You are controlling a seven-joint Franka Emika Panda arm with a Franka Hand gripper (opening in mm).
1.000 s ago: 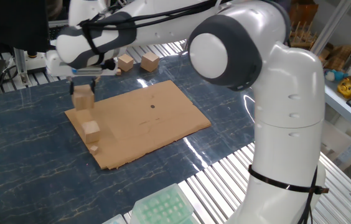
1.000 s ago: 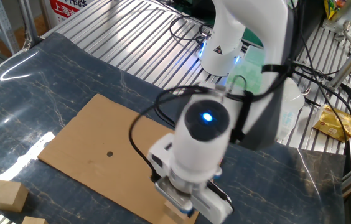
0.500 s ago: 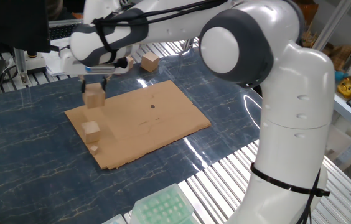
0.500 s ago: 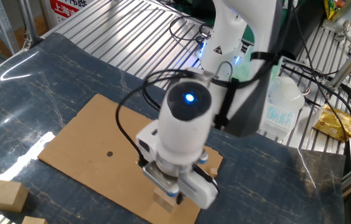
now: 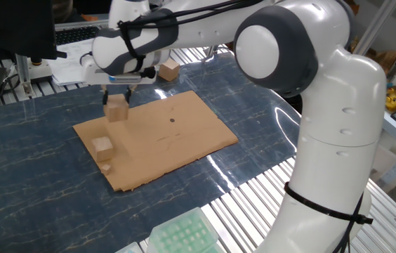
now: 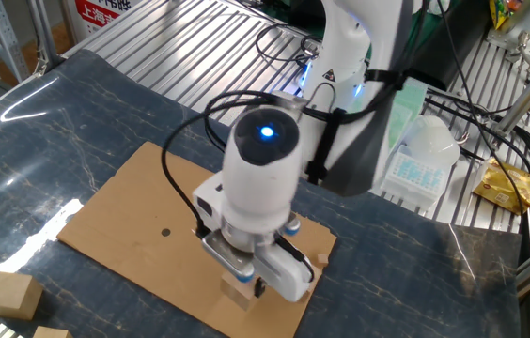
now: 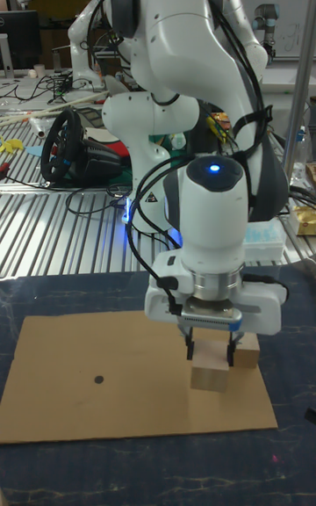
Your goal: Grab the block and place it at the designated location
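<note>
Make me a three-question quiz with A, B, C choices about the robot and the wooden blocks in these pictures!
1. Where is the black dot?
A. on the cardboard sheet
B. on a green tray
C. on the robot arm

2. How many tan cubes rest on the cardboard, not counting the block?
A. none
B. two
C. five

3. What is the end effector doing?
A. hanging open with nothing in it
B. gripping the block above the sheet
C. pressing on the dot

Answers: 1 A, the dot sits about mid-sheet. 2 B, a mid-sized cube and a tiny cube lie near one edge. 3 B, its fingers clamp the block's sides.
</note>
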